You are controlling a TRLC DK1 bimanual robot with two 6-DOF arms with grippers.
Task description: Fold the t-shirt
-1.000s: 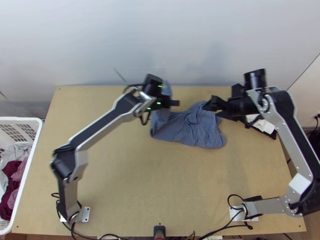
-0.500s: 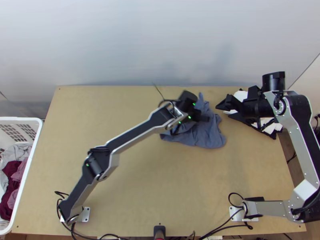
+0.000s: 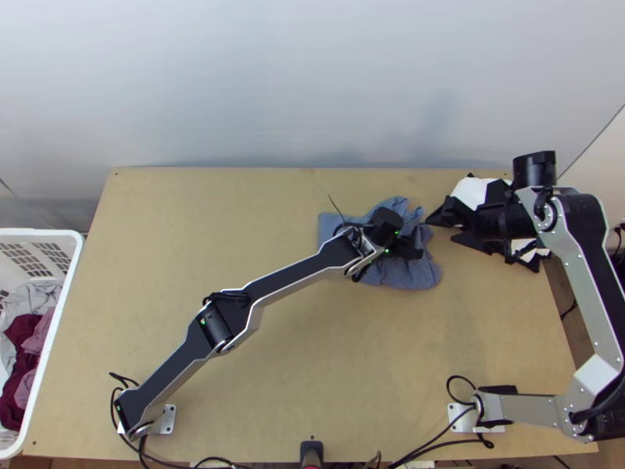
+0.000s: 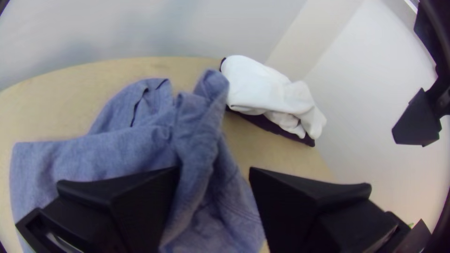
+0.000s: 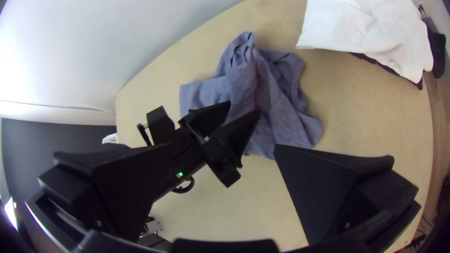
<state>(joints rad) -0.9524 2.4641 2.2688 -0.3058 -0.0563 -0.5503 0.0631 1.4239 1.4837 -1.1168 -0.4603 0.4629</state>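
Over the right part of the bunched blue-grey t-shirt (image 3: 398, 272) is my left gripper (image 3: 416, 247). My right gripper (image 3: 444, 227) stands open just beyond the shirt's right side. In the left wrist view the shirt (image 4: 93, 157) has a thick raised ridge and a flatter part beside it, and my left gripper (image 4: 214, 173) is open above the cloth. The right wrist view has the shirt (image 5: 281, 112) lying crumpled on the table, with my left gripper's parted fingers (image 5: 241, 129) over its edge; my right gripper (image 5: 224, 150) holds nothing.
White and black cloths (image 3: 473, 190) lie at the table's far right corner, partly under the right gripper. A white laundry basket (image 3: 66, 266) with grey and dark red clothes stands left of the table (image 3: 297, 391). A pale wall rises behind.
My left gripper has moved right, carrying the shirt's left part over, and that part now lies down on the rest. The right gripper has drawn back to the right, off the shirt.
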